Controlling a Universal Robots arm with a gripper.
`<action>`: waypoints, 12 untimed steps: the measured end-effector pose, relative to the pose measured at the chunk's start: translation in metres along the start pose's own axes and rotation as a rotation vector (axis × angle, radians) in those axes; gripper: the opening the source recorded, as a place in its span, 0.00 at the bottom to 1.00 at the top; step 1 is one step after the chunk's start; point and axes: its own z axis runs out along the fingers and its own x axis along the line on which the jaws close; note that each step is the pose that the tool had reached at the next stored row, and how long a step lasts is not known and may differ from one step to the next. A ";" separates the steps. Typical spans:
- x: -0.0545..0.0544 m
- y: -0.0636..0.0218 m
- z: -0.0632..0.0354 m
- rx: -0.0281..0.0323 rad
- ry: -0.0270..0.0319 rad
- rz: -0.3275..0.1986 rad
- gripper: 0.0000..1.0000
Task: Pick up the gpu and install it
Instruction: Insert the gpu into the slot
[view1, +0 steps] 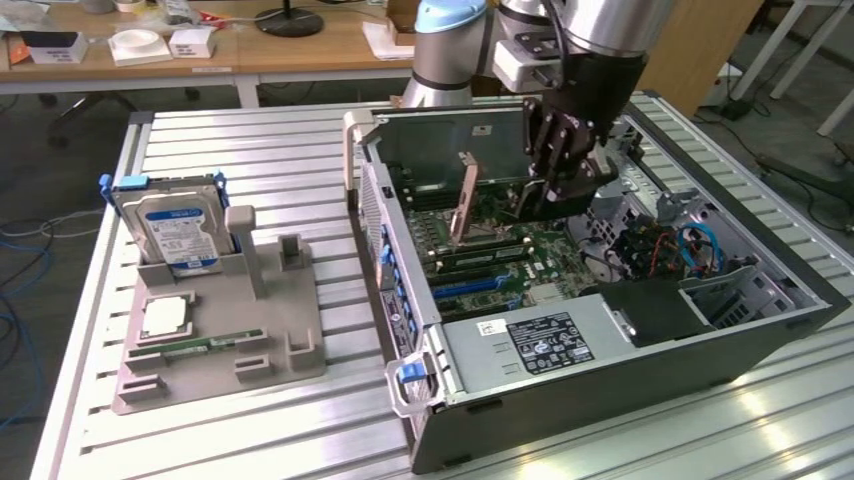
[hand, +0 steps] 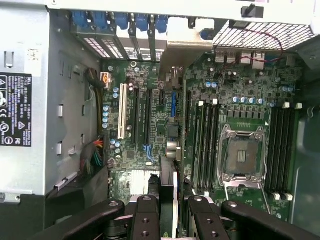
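My gripper (view1: 561, 200) hangs inside the open computer case (view1: 400, 330), above the motherboard (view1: 534, 250). It is shut on the gpu (view1: 501, 190), a thin dark card held on edge, whose end bracket (view1: 462, 200) points toward the exterior view's left. In the wrist view the gpu (hand: 169, 190) shows edge-on between the two black fingers (hand: 147, 215), and my gripper (hand: 172, 217) is above the long expansion slots (hand: 136, 117). The card hangs over the board, apart from the slots.
A grey parts holder (view1: 267, 330) on the slatted table carries a blue-labelled hard drive (view1: 171, 228), a processor chip (view1: 163, 317) and a green memory stick (view1: 200, 345). Inside the case are the power supply (view1: 534, 345), cables (view1: 694, 245) and the empty processor socket (hand: 242, 155).
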 end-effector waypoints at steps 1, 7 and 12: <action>0.000 0.0000 0.0018 0.0000 0.0000 0.000 0.27; 0.000 0.0002 0.0126 0.0003 0.0001 0.000 0.27; 0.000 0.0003 0.0192 0.0002 0.0002 0.000 0.27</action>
